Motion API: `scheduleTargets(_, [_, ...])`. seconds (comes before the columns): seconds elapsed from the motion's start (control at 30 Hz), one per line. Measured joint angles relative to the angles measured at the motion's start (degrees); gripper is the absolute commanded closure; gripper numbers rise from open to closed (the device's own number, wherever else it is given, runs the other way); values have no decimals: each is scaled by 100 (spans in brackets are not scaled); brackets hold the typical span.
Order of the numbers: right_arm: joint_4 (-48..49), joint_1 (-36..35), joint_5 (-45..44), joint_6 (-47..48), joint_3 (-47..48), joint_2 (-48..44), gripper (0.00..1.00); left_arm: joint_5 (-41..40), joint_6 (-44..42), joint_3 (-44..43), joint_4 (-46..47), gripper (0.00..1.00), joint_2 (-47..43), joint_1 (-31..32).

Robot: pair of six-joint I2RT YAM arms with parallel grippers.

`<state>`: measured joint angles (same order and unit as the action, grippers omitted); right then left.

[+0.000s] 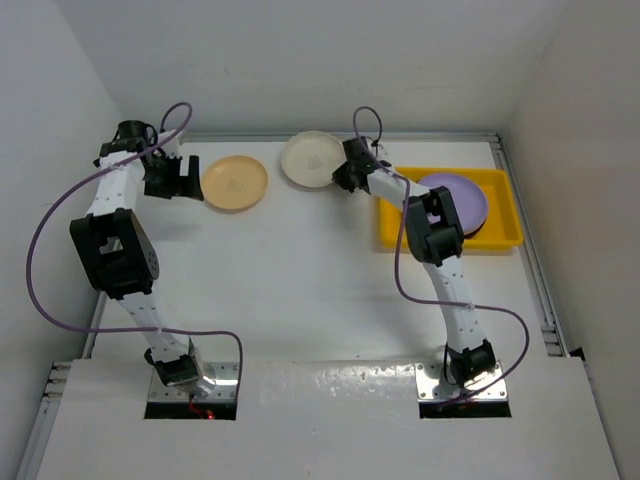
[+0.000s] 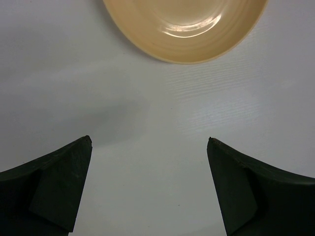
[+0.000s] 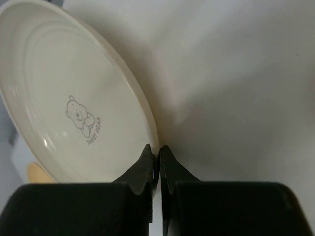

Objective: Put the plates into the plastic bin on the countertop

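Note:
A cream plate (image 1: 311, 158) with a small bear print lies at the back middle of the countertop (image 1: 300, 290). My right gripper (image 1: 343, 176) is shut on its near-right rim; in the right wrist view the two fingers pinch the rim (image 3: 153, 147) of the plate (image 3: 64, 103). A peach-orange plate (image 1: 235, 182) lies at the back left, and its near edge shows in the left wrist view (image 2: 187, 29). My left gripper (image 1: 190, 178) is open and empty just left of it. The yellow bin (image 1: 503, 215) at the right holds a lavender plate (image 1: 460, 200).
White walls close the countertop at the back and both sides. The right arm reaches across the bin's left end. Purple cables loop from both arms over the surface.

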<state>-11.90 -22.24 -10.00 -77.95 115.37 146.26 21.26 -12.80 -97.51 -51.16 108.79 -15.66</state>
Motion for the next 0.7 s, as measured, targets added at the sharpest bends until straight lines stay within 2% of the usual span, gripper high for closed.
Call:
scheduleTargets(0.17, [59,87,428,1467,-1552,-1423,100,-98,-83,-48,-26,0,15,-4])
scheduleTargets(0.27, [-201,422,1069,2214,-2188,-2618,100,-459,-415,-776,-485,0,271,20])
scheduleTargets(0.37, [-452,1167,1349,2938,-2557,-3735,100,-850,-680,-2105,-715,0,730,39])
scheduleTargets(0.43, [-629,1814,1327,3281,-2914,-4430,100,-933,-713,-2588,-608,0,824,44])
scheduleTargets(0.57, [-966,3191,1102,3644,-3856,-5445,100,-638,-726,-2524,-407,0,774,50])
scheduleTargets(0.7, [-1438,3764,1040,3853,-4505,-5652,100,-684,-538,-2240,-352,0,999,146])
